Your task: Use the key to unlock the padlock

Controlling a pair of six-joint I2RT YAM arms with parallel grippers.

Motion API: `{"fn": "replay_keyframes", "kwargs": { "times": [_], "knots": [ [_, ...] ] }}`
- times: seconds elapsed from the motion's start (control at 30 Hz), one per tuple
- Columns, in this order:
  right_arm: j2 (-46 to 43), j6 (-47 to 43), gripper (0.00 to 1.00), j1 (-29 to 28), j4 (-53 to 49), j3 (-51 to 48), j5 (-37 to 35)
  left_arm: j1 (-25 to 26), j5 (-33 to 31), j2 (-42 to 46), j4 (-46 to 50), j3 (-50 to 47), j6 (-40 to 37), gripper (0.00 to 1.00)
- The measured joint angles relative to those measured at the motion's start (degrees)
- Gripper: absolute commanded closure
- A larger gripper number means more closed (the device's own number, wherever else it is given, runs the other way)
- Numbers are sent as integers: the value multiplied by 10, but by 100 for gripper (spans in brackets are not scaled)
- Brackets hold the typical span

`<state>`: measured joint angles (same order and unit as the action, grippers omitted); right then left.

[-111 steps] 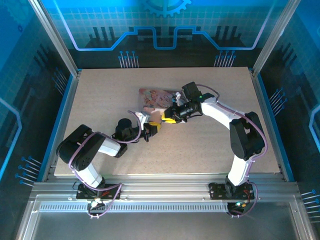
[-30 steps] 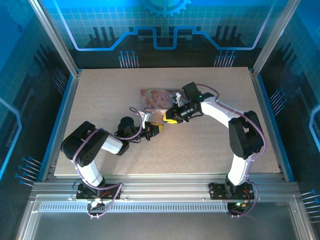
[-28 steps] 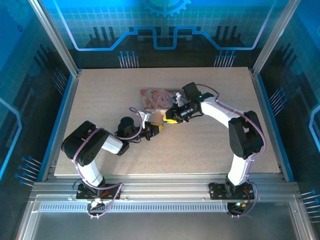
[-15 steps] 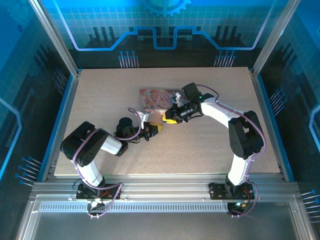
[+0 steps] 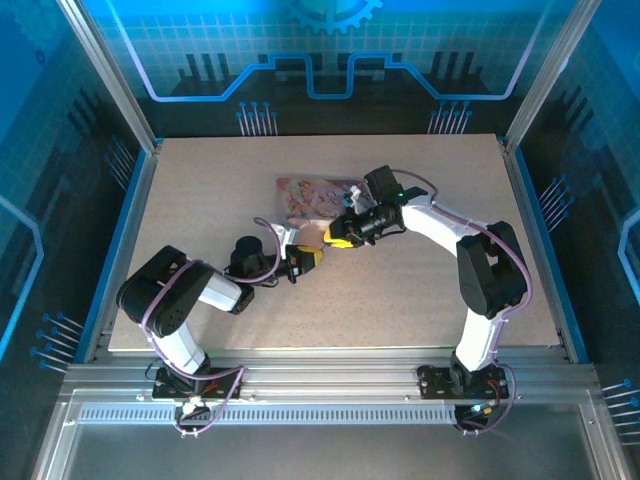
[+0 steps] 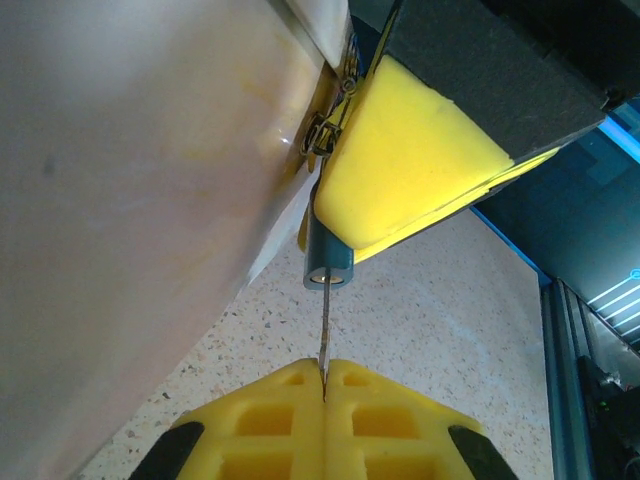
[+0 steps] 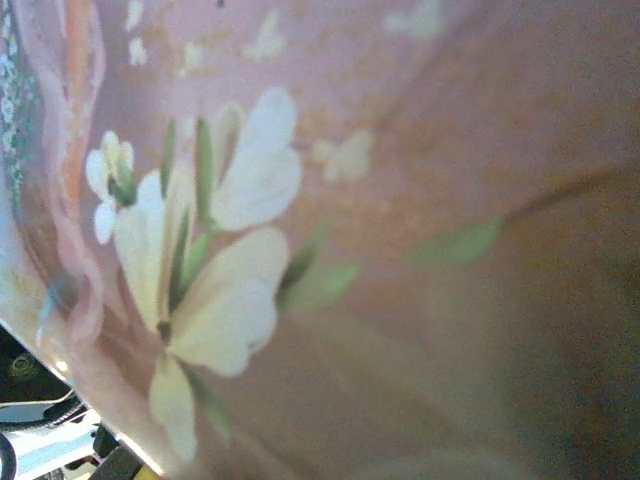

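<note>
Type: robotics lab cell, enclosed. Evidence: alu-extrusion frame, blue circuit-print wall panels, speckled bench top.

The pink illustrated box is lying flat on the speckled table, near its centre.

The table is flat and speckled beige. A pink box with flowers on it lies near the middle.

The padlock body is blue and the key silvery. Beside the padlock, the box is pink with cream flowers.
</note>
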<state>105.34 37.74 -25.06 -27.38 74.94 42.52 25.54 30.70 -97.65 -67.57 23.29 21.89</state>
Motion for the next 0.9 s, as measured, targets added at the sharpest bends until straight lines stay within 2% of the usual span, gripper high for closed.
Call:
{"fn": "replay_keyframes", "kwargs": {
  "times": [0.9],
  "knots": [
    [-5, 9, 99, 0, 5, -7, 0, 6, -5, 9, 42, 12, -26, 100]
  ]
}}
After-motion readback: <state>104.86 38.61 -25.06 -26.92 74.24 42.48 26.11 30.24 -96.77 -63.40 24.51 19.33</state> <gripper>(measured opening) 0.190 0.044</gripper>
